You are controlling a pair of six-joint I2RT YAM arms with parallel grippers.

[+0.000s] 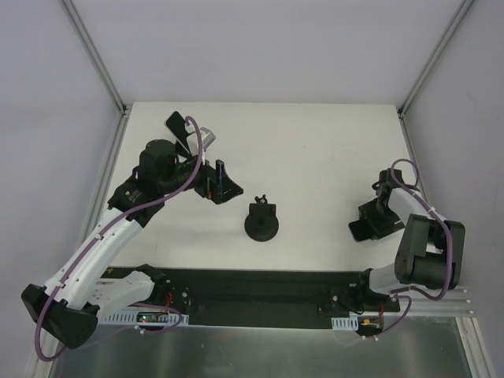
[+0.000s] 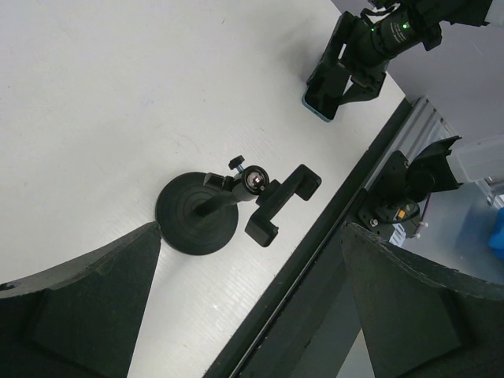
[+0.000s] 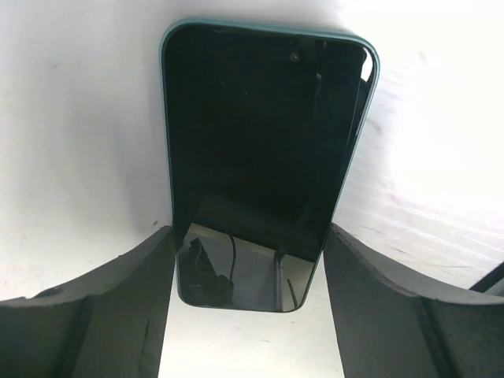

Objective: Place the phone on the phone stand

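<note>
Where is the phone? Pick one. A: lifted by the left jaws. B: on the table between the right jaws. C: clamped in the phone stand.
B: the phone lies on the table between the jaws of the right gripper, and the phone stand holds nothing.

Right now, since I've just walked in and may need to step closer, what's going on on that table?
The right hand is down over the phone, which lies flat on the table at the right, one finger along each long edge. Whether it grips yet is unclear. The stand stands mid-table with its clamp empty. The left hand hangs open near it, holding nothing.
</note>
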